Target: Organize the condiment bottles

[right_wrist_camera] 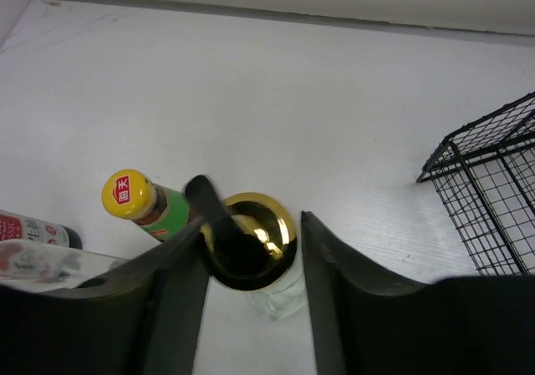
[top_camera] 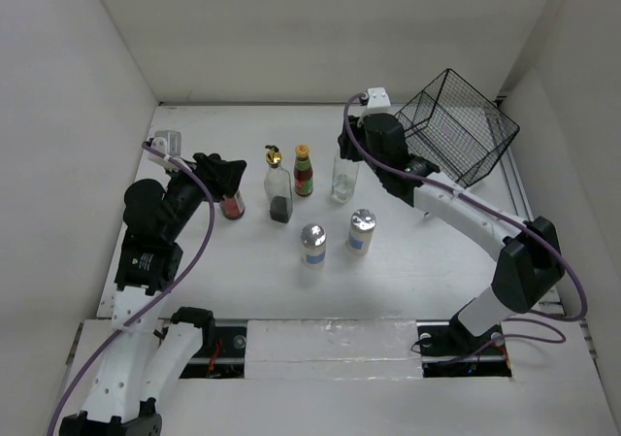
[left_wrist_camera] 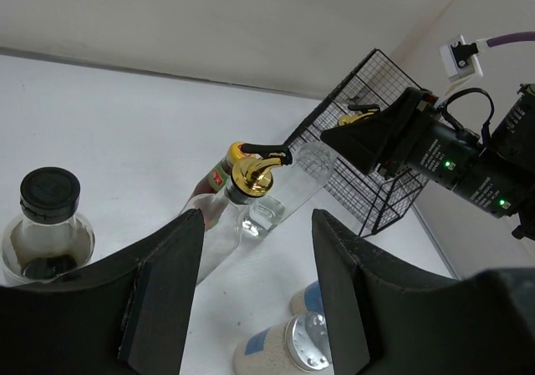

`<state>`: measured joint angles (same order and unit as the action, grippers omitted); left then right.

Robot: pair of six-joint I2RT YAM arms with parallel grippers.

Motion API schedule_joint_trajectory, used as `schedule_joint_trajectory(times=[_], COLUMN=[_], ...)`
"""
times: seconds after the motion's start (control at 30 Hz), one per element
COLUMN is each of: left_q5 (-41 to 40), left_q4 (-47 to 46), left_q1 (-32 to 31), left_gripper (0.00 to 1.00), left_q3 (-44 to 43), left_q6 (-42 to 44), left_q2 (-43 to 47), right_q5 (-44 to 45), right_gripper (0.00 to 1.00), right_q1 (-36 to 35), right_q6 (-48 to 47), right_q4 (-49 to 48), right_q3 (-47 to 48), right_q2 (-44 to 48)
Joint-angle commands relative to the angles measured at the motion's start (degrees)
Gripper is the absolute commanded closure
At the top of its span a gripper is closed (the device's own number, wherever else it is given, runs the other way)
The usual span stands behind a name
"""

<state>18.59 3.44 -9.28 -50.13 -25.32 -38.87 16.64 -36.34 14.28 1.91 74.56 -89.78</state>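
My left gripper (top_camera: 231, 177) (left_wrist_camera: 257, 220) is open and empty, just above and behind the jar of red contents (top_camera: 233, 205), whose black cap shows in the left wrist view (left_wrist_camera: 50, 194). A gold-spouted cruet with dark liquid (top_camera: 278, 191) (left_wrist_camera: 251, 174) stands beside the yellow-capped sauce bottle (top_camera: 304, 172) (right_wrist_camera: 134, 195). My right gripper (top_camera: 347, 154) (right_wrist_camera: 252, 229) is open, its jaws either side of the gold top of the clear cruet (top_camera: 343, 181) (right_wrist_camera: 251, 241); a small gap shows on the right side. Two silver-topped shakers (top_camera: 312, 244) (top_camera: 361, 230) stand nearer the front.
A black wire basket (top_camera: 456, 125) (right_wrist_camera: 493, 183) sits tilted at the back right, behind my right arm. White walls close the table on the left, back and right. The shakers also show between my left fingers (left_wrist_camera: 292, 350).
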Motion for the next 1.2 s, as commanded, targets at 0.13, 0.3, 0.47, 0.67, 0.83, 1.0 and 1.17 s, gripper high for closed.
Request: schedule_joint_trajectory(times=[0.13, 0.3, 0.47, 0.67, 0.83, 1.0, 1.17], left_q5=[0.5, 0.5, 0.5, 0.5, 0.5, 1.0, 1.0], left_q4=[-3.1, -3.1, -3.1, -3.1, -3.1, -3.1, -3.1], left_q1=[-0.2, -0.2, -0.2, -0.2, -0.2, -0.2, -0.2], left_gripper=[0.50, 0.50, 0.50, 0.50, 0.50, 0.50, 0.50], left_q3=[0.3, 0.3, 0.3, 0.3, 0.3, 0.3, 0.3], left_q6=[0.9, 0.9, 0.9, 0.9, 0.9, 0.9, 0.9], left_q2=[0.3, 0.3, 0.3, 0.3, 0.3, 0.3, 0.3], right_q5=[2.7, 2.2, 1.5, 1.5, 1.5, 0.9, 1.5], right_gripper=[0.73, 0.82, 0.84, 0.85, 0.87, 0.88, 0.88], right_q1=[0.4, 0.4, 0.4, 2.8, 7.0, 14.2, 20.6], right_q6=[-1.2, -1.2, -1.7, -3.4, -3.9, -4.4, -4.4], right_q4=[-6.0, -10.5, -12.1, -12.1, -12.7, -12.7, -12.7], right_q3=[2.8, 2.3, 6.0, 14.1, 22.9, 31.1, 39.8], right_q2=[-1.1, 0.3, 1.6, 2.2, 2.2, -0.3, -4.3])
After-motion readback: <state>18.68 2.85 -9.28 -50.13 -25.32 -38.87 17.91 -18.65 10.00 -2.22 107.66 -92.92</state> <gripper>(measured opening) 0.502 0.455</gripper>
